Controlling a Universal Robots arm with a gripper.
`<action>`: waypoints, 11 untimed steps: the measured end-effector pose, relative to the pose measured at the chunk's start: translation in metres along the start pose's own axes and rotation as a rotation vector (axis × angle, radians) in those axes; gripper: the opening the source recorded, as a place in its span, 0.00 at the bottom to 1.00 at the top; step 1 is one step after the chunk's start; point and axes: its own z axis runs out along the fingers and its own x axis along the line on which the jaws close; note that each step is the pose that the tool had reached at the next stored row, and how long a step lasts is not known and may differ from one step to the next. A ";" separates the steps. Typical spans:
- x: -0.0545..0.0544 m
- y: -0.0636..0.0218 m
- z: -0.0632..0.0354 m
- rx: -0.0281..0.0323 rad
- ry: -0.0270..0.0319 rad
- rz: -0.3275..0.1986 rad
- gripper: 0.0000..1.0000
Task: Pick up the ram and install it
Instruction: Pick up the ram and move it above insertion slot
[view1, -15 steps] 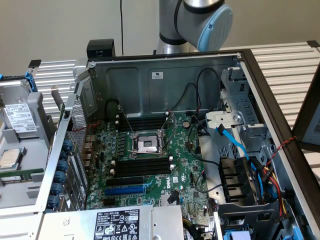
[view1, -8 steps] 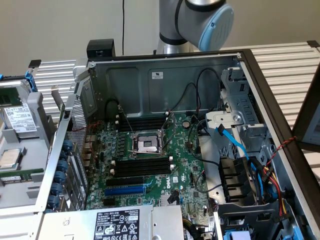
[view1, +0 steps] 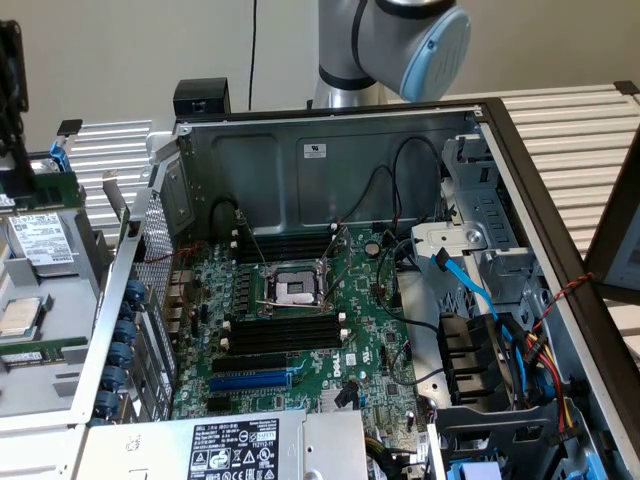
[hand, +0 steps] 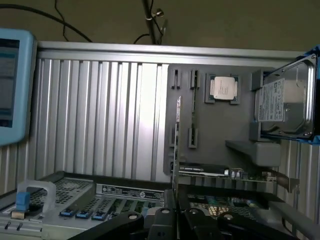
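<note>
The ram (hand: 178, 135), seen edge-on as a thin strip, is pinched between the fingers of the claw (hand: 176, 207). Past the claw lies a grey parts tray (hand: 220, 130), holding a CPU (hand: 223, 89) and a hard drive (hand: 282, 97) beside the ram. The open computer case (view1: 280, 180) and its motherboard (view1: 320, 380) stand off the claw toward the exterior view's right.

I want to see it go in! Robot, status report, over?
Gripper shut on the ram, seen edge-on. Ram over the parts tray, outside the computer case. Black memory slots on the motherboard empty.
</note>
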 end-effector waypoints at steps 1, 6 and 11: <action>0.000 -0.0043 -0.0001 -0.0002 0.0001 0.000 0.13; 0.001 -0.0271 -0.0001 -0.0001 0.0000 0.000 0.13; 0.002 -0.0498 -0.0001 -0.0001 0.0001 0.000 0.13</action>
